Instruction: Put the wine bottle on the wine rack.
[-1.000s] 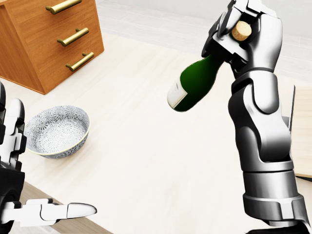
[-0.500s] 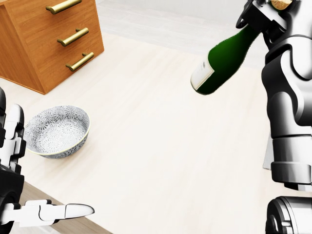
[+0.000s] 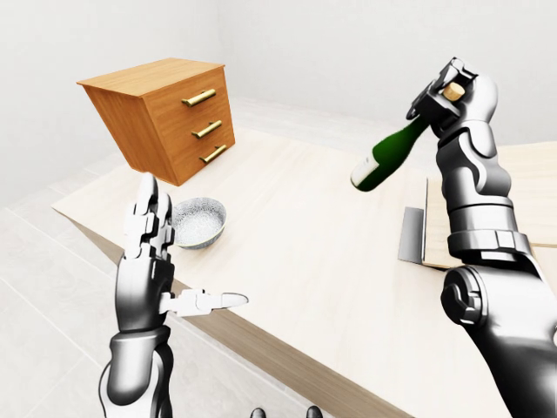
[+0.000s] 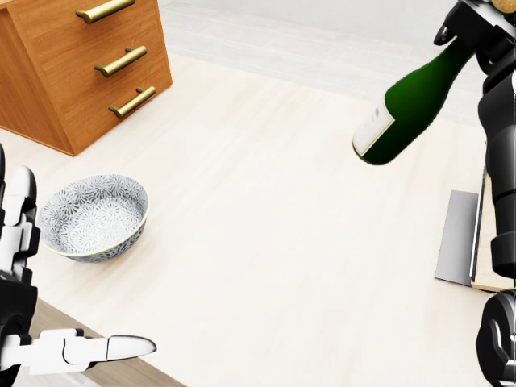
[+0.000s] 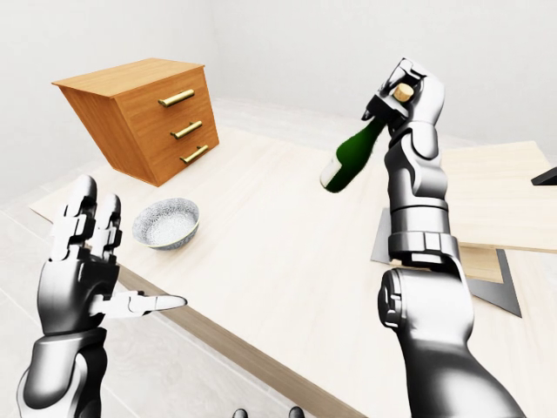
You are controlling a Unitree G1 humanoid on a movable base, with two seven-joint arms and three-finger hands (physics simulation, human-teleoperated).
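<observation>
Left-eye view, right hand (image 3: 452, 91) gripping the wine bottle (image 3: 388, 157) by its corked neck, holding it tilted above the desk (image 3: 296, 252), head view, patterned bowl (image 4: 94, 216) sitting near the drawer chest (image 4: 81, 60), right-eye view, left hand (image 5: 83, 261) hovering with fingers spread, holding nothing.

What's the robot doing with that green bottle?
The robot's right hand grips the green wine bottle by its corked neck, holding it tilted in the air above the pale table. Its left hand is open and empty near a patterned bowl. The wooden rack sits at the right; the bottle isn't on it yet.
</observation>
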